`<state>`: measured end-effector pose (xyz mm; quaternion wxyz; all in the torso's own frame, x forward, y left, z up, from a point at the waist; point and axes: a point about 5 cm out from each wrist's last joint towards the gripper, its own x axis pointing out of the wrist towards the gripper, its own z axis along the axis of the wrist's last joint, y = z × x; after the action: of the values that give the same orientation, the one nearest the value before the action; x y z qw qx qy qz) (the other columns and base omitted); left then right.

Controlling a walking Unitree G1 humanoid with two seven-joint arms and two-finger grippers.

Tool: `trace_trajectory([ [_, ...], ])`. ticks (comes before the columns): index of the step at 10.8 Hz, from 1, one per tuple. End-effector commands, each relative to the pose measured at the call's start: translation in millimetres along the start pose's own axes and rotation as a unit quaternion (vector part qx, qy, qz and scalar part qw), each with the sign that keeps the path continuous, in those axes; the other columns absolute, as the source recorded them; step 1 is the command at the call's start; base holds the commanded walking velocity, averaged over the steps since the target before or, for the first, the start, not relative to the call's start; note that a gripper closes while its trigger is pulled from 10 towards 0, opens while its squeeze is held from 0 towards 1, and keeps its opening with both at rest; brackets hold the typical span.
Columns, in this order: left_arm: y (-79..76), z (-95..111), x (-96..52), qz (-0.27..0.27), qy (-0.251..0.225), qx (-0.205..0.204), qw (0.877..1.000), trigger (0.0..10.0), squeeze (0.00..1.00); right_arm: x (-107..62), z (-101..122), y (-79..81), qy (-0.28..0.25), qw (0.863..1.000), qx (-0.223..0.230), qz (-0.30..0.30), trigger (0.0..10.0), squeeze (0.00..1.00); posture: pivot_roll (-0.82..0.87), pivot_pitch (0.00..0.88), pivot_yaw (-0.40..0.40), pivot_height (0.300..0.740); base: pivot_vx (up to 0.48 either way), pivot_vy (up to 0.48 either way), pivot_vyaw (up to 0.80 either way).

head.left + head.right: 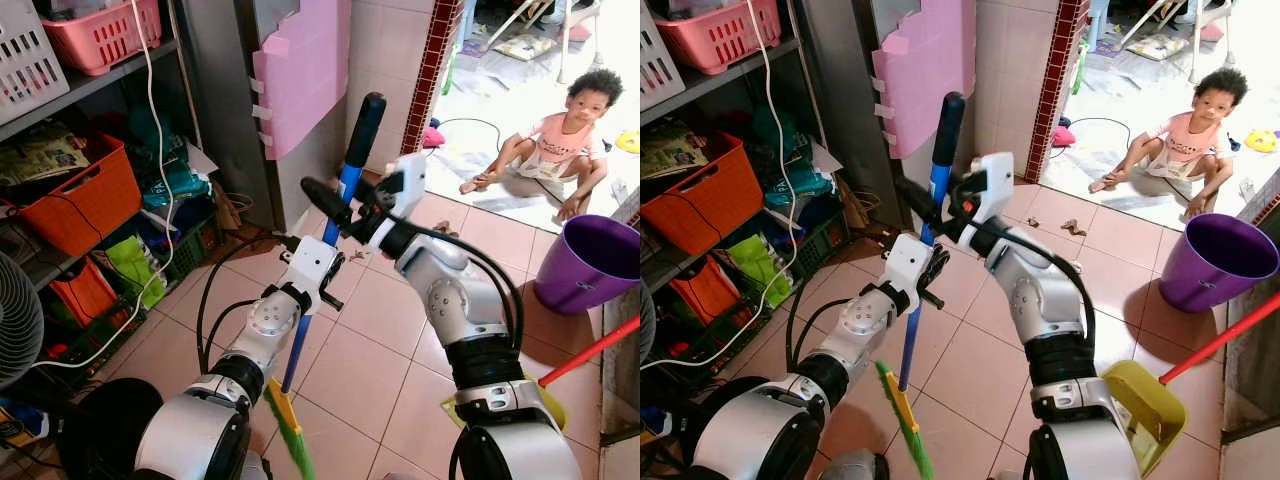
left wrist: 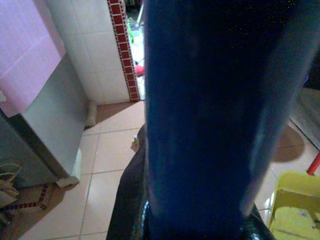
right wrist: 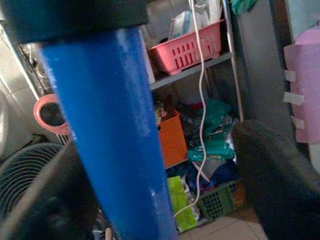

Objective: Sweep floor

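A broom stands nearly upright in front of me, with a blue handle (image 1: 345,185), a black top grip and green-yellow bristles (image 1: 290,430) low on the tiled floor. My left gripper (image 1: 328,268) is shut on the handle about halfway up; in the left wrist view the blue handle (image 2: 210,125) sits right against the lens. My right gripper (image 1: 348,200) is higher, its black fingers (image 1: 322,196) straddling the handle. In the right wrist view the handle (image 3: 115,145) lies against one finger, with a gap to the other finger (image 3: 280,175). Small brown debris (image 1: 1072,226) lies on the tiles ahead.
A yellow dustpan (image 1: 1145,400) with a red handle is by my right side, a purple bucket (image 1: 590,260) beyond it. A person (image 1: 565,140) sits on the floor ahead right. Cluttered shelves (image 1: 80,200), cables and a fan (image 1: 15,320) line the left; a grey cabinet (image 1: 235,120) stands ahead.
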<state>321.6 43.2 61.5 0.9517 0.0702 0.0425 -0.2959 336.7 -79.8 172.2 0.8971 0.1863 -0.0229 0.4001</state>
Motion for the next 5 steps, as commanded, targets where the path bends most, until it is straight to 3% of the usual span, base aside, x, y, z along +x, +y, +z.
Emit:
trace_trajectory([
  [1, 3.1, 9.7, 4.0, -0.002, -0.017, 0.012, 1.0, 0.0, 0.0, 1.1, 4.2, 1.3, -0.005, 1.0, -0.003, 0.012, 0.0, 0.0, -0.12, 0.0, 0.046, 0.74, 0.0, 0.0, 0.0],
  [5, 4.9, 10.3, 4.3, -0.001, -0.016, 0.013, 1.0, 0.0, 0.0, -7.0, -2.6, 3.5, 0.007, 0.999, 0.008, 0.035, 0.0, 0.0, -0.12, 0.0, 0.048, 0.74, 0.0, 0.0, 0.0],
])
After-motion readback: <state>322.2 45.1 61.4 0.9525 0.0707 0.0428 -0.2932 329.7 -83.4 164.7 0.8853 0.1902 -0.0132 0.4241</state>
